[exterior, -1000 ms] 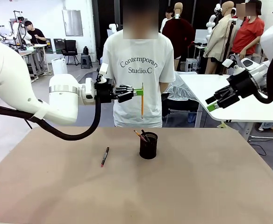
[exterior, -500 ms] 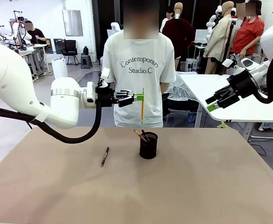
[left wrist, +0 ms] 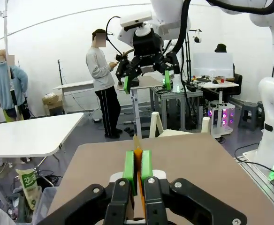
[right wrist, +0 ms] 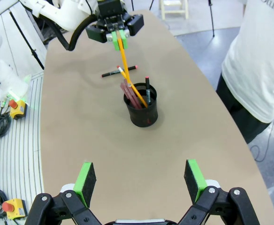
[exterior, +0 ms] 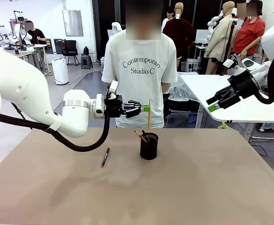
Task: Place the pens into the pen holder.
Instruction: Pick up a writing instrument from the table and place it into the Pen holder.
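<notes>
Front view: what has the left gripper [exterior: 146,108] got?

Its jaws pinch the top of a thin yellow-orange pencil [exterior: 148,121]. It hangs upright at twelve o'clock over the small black wire-mesh pen holder [exterior: 149,149], with its tip near the rim.

And the right gripper [exterior: 213,105]?

Spread wide and raised at two o'clock, holding nothing.

Other pens?

Dark sticks [exterior: 140,136] stand in the holder. A black pen with red ends [exterior: 105,157] lies on the tan table [exterior: 212,178] at nine o'clock.
</notes>
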### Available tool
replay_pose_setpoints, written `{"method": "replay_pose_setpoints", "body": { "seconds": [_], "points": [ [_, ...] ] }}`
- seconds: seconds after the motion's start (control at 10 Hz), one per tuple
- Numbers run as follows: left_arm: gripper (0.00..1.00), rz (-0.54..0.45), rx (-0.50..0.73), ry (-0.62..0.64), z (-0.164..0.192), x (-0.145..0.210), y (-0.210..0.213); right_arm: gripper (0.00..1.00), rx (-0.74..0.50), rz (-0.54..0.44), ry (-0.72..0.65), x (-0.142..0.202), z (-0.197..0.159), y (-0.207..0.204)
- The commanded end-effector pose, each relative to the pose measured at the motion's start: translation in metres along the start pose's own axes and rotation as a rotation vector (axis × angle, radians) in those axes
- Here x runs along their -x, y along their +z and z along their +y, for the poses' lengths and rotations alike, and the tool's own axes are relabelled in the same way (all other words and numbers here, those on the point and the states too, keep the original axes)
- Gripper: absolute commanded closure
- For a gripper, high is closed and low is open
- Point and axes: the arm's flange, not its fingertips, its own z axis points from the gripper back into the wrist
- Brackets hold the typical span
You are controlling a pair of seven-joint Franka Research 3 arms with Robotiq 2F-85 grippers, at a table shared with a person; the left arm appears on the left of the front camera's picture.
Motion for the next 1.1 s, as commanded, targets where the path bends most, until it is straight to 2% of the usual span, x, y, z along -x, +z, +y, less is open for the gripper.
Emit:
{"method": "replay_pose_setpoints", "body": {
  "seconds": [0.0,0.2,0.3,0.7,0.8,1.0],
  "points": [
    [1.0,0.026,0.012,-0.029,0.013,0.011,-0.005,0.0,0.002,-0.001,-0.006,-0.002,0.001,0.001],
    [1.0,0.045,-0.005,-0.049,0.016,0.019,-0.006,0.0,0.002,-0.001,-0.006,-0.002,0.001,0.001],
    [0.93,0.039,0.002,-0.031,0.017,0.021,-0.007,0.0,0.002,-0.001,-0.006,-0.002,0.001,0.001],
    [0.16,0.076,0.005,-0.004,0.009,0.012,-0.005,0.0,0.002,-0.001,-0.006,-0.002,0.001,0.001],
    [0.0,0.08,0.002,-0.011,0.008,0.011,-0.006,0.0,0.002,-0.001,-0.006,-0.002,0.001,0.001],
    [0.0,0.101,-0.012,-0.019,0.005,0.007,-0.004,0.0,0.002,-0.001,-0.006,-0.002,0.001,0.001]
  ]
}}
